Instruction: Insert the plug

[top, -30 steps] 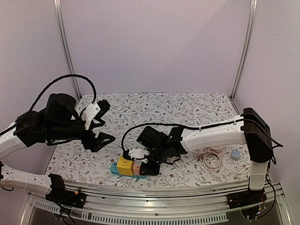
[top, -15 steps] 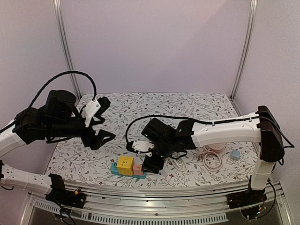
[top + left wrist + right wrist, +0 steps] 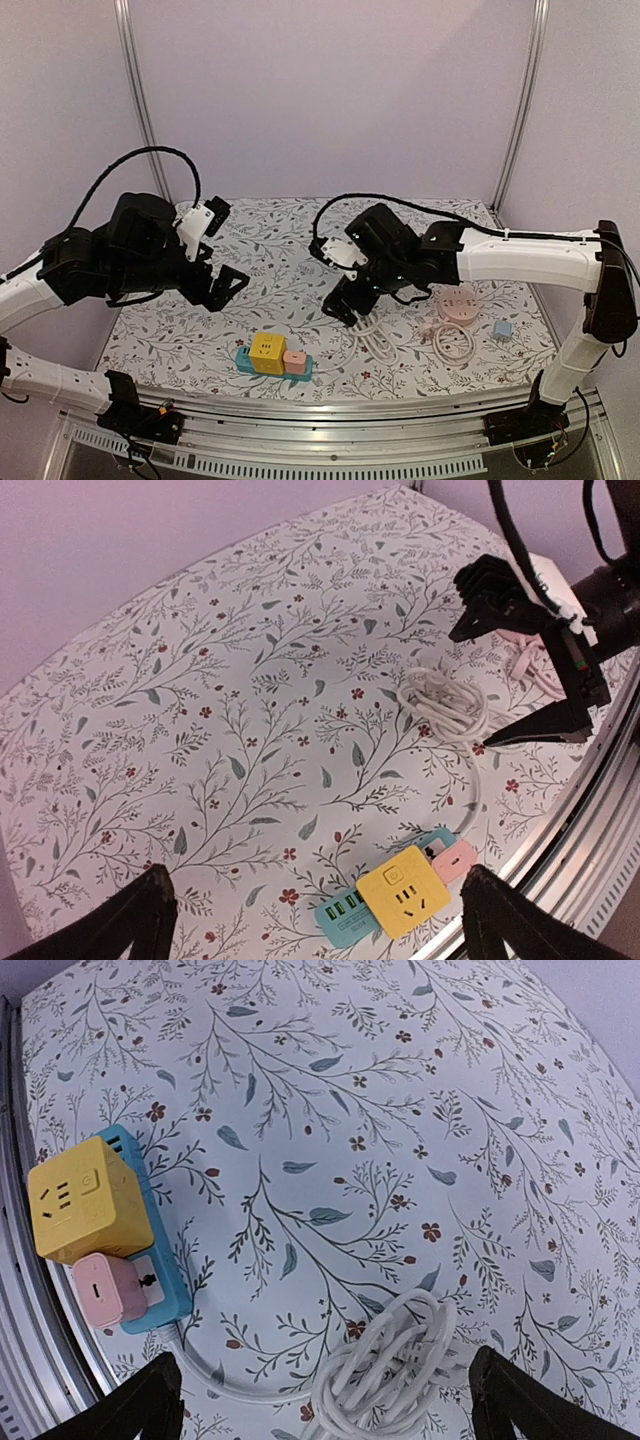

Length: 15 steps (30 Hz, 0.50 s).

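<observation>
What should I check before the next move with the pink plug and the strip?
1. Pink plug on strip: ok, it looks flush, beside the yellow cube.
2. Right gripper off the plug: ok, jaws open, raised well away from it.
3. Left gripper empty: ok, jaws open, nothing between them.
4. Cord free of the right fingers: cannot tell; the coil lies directly below them and one tip looks close.
5. Strip flat on the table: ok, though it lies near the front edge.
</observation>
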### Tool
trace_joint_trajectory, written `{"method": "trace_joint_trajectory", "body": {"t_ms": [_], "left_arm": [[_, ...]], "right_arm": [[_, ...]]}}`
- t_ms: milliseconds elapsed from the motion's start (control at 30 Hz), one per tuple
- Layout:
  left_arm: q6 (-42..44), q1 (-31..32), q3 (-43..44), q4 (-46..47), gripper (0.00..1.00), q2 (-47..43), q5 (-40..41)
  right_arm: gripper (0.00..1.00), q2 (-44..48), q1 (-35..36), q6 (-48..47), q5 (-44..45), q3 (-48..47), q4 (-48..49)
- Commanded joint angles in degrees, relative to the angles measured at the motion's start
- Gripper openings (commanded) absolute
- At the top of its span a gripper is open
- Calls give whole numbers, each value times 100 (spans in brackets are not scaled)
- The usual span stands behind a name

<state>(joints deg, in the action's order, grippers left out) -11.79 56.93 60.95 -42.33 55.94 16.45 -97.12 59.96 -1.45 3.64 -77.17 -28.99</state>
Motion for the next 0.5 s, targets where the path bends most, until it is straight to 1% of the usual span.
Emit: {"method": "trace_joint_trajectory", "body": {"t_ms": [0,133,233,333,467], "left_arm": [[-1278,-49,120,-148,100,145,525],[-2386,-153,378,-702,99,475,866],[-2871,-264,587,-1001,99,745,863],[-3106,-456,629,-1018,99,912,589],[-3035,-672,691,-1111,99,1153,340]], "right_arm": [[99,339,-369,667,675,69,85],[99,594,-948,1326,414,40,3],[99,721,-1441,1883,91,-26,-254],[99,706,-1878,2131,-238,-130,-687],[99,652,-2571,2471,-860,-164,-1275]]}}
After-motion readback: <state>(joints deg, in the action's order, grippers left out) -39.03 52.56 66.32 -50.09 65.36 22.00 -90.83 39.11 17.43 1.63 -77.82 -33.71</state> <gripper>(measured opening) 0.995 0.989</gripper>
